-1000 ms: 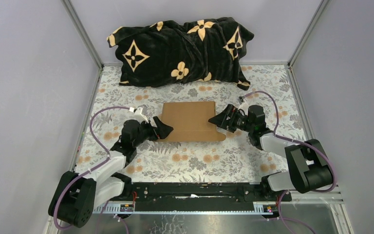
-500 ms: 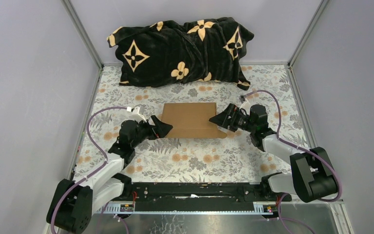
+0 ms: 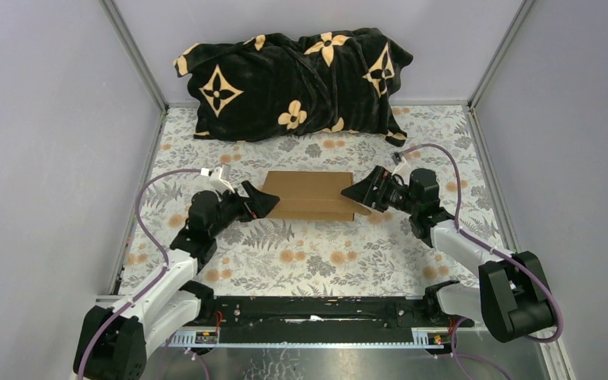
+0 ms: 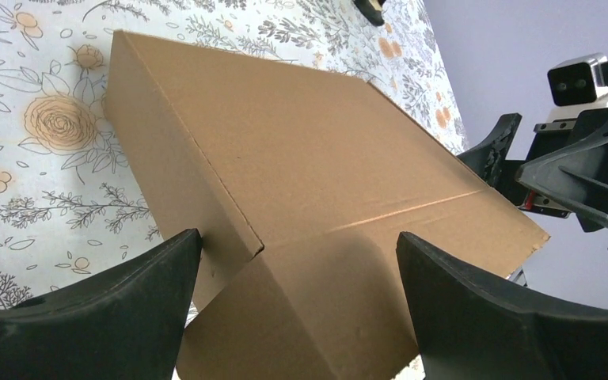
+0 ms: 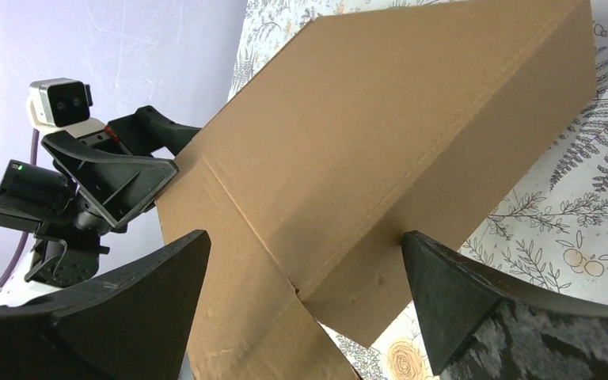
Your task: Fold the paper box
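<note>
Flanking one paper box (image 3: pixel 310 192), the left pincer (image 3: pixel 264 203) and right pincer (image 3: pixel 355 192) stand spread wide, one at each end.

Laboratory robot test cell. Plain pale grey panel walls (image 3: pixel 47 119), joined by slim aluminium corner profiles (image 3: pixel 135 55), enclose a tabletop covered with a floral-printed sheet (image 3: pixel 317 261). A black mounting rail (image 3: pixel 309 309) spans the near edge. A black cushion with tan flower motifs (image 3: pixel 293 75) lies against the rear wall.
</note>
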Available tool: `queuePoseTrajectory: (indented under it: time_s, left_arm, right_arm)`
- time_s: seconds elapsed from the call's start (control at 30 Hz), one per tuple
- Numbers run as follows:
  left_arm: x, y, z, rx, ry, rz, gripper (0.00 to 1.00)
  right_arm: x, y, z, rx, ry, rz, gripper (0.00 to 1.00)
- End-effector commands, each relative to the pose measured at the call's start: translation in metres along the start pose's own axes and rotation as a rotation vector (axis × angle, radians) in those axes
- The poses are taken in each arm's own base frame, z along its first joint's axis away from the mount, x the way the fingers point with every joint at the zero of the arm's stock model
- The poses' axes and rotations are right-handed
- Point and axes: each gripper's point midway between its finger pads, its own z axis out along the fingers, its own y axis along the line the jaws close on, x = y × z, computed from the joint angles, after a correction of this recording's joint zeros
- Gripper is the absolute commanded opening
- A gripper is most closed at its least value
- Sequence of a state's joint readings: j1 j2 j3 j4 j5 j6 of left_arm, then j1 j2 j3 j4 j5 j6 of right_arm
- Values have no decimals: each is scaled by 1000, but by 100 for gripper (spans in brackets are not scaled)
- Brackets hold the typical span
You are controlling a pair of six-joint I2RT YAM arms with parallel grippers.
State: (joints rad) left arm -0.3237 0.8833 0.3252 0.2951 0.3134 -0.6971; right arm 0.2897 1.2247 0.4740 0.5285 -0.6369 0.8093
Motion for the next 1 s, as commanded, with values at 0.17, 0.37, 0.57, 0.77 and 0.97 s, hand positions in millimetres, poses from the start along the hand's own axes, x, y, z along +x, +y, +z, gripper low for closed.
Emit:
queuePoseTrajectory:
  time_s: [0.17, 0.37, 0.57, 0.77, 0.97]
  left_arm:
    - [-28, -39, -7, 76, -16, -1, 99]
    - [-32, -43, -10, 69, -6, -11, 99]
    - [-29, -45, -9, 59, 30, -45, 99]
    - [-33, -48, -10, 24, 61, -73, 99]
    - [-38, -56, -16, -5, 97, -107, 99]
  right_arm:
    - [-22, 48, -6, -100, -28, -55, 100]
    - [-25, 54, -7, -101, -27, -51, 100]
    - [-26, 60, -8, -94, -8, -19, 100]
    - [-26, 63, -8, -63, 33, 41, 100]
    - [-23, 69, -12, -47, 72, 88, 100]
